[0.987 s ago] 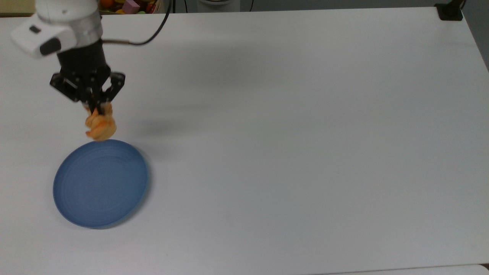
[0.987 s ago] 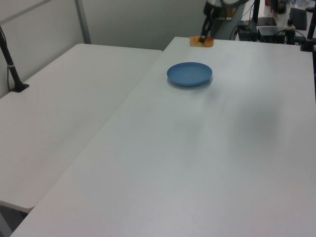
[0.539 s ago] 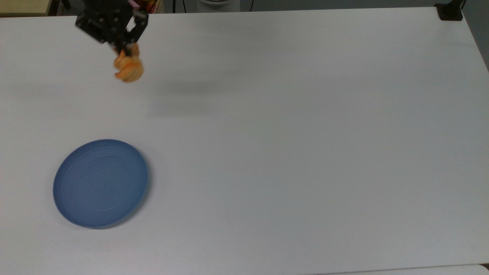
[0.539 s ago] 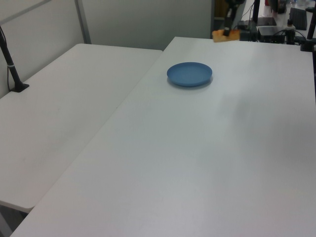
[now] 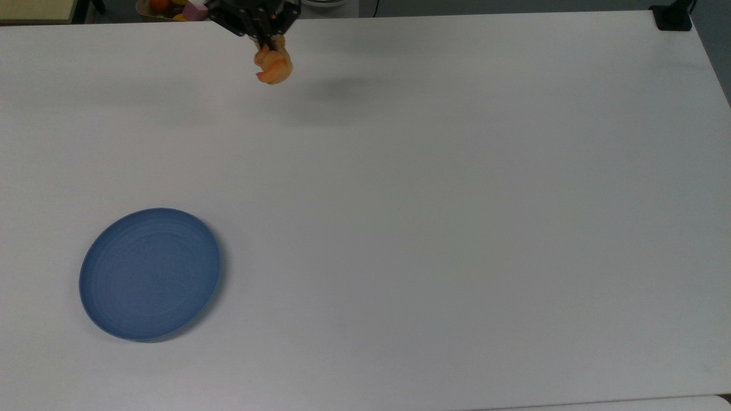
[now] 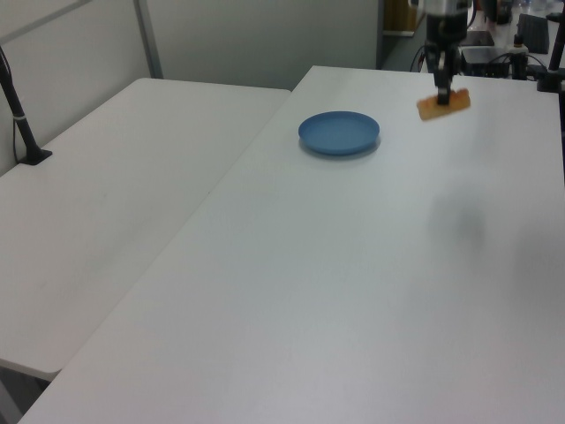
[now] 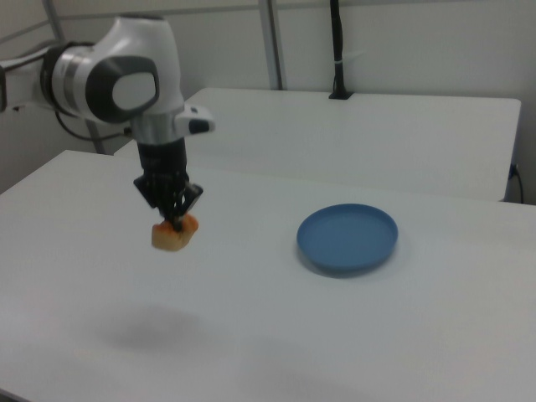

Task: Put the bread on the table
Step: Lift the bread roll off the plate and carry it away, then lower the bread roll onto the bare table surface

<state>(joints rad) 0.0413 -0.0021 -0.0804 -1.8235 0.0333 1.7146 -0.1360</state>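
Note:
The bread (image 5: 274, 65) (image 6: 442, 102) (image 7: 174, 234) is a small golden-orange roll hanging in the air above the white table (image 5: 434, 200) (image 6: 353, 291) (image 7: 276, 335). My gripper (image 5: 267, 39) (image 6: 443, 90) (image 7: 175, 220) is shut on its top end and points straight down. The roll hangs well clear of the tabletop, and its shadow falls on the table in the right view. In the top view it is near the table's far edge, far up and right of the blue plate.
A round blue plate (image 5: 149, 274) (image 6: 339, 132) (image 7: 347, 238) lies on the table with nothing in it. A second white table (image 6: 115, 203) (image 7: 368, 134) stands alongside. A black clamp post (image 5: 673, 17) sits at the top view's upper right corner.
The gripper has carried the bread away from the plate's rim, up and to the right in the top view, toward the table's far edge. It stays shut on the roll.

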